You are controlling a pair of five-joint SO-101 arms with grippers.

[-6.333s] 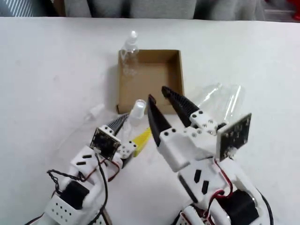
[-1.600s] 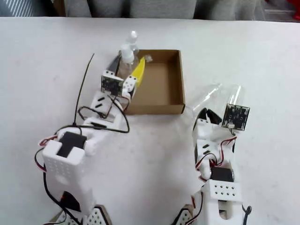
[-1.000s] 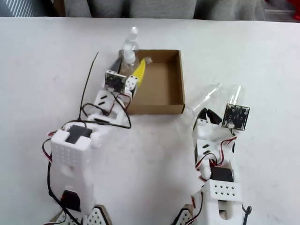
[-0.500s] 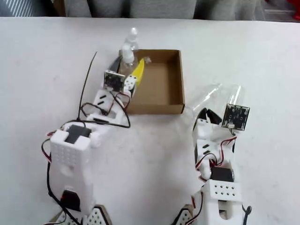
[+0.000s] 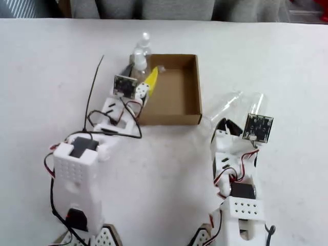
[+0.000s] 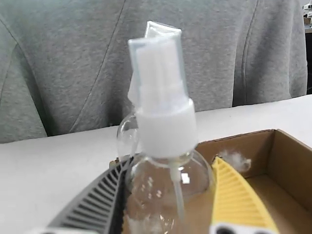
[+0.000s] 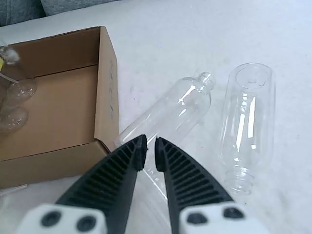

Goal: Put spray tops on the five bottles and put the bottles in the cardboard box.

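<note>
On the white table, the left gripper clamps a capped bottle upright by its body at the cardboard box's 10 o'clock corner. A second capped bottle stands just behind it, probably so the two pack tight and leave floor free. At the box's 4 o'clock two topless bottles lie side by side, awaiting spray tops. The right gripper rests at their 7 o'clock, jaws nearly together, empty.
</note>
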